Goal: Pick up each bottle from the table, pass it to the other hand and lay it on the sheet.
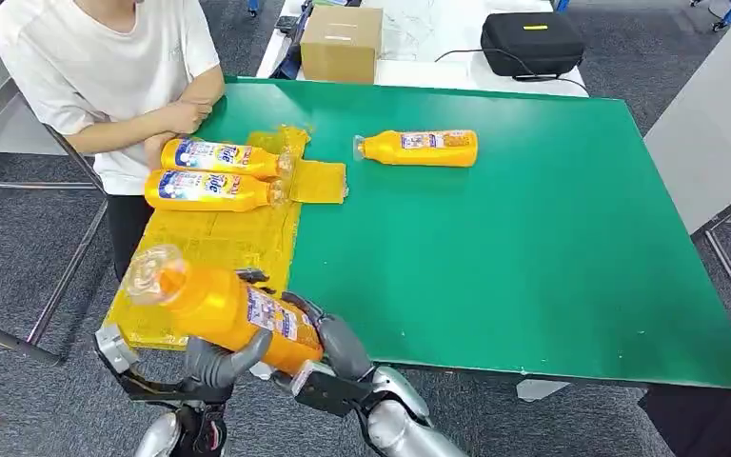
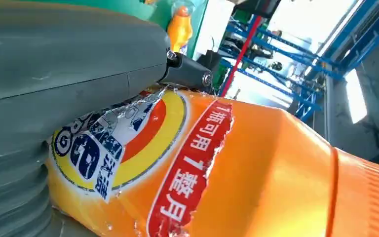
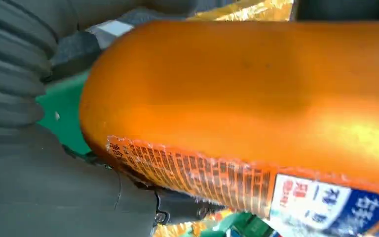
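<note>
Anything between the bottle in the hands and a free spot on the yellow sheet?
Nothing visible blocks it. The held bottle hangs over the sheet's bare near end; the two laid bottles lie at its far end.

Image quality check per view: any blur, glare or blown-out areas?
Head view: the raised orange plastic bottle has a blurred clear cap; table sharp. Left wrist view: background windows blown out, bottle label crisp. Right wrist view: bottle body soft, out of focus, with glare patches.

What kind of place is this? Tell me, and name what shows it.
Probably a robot test or lab workspace, not a home: a green work table on grey carpet, a cardboard box and a black equipment case on a bench behind it, and blue metal racking in the left wrist view.
</note>
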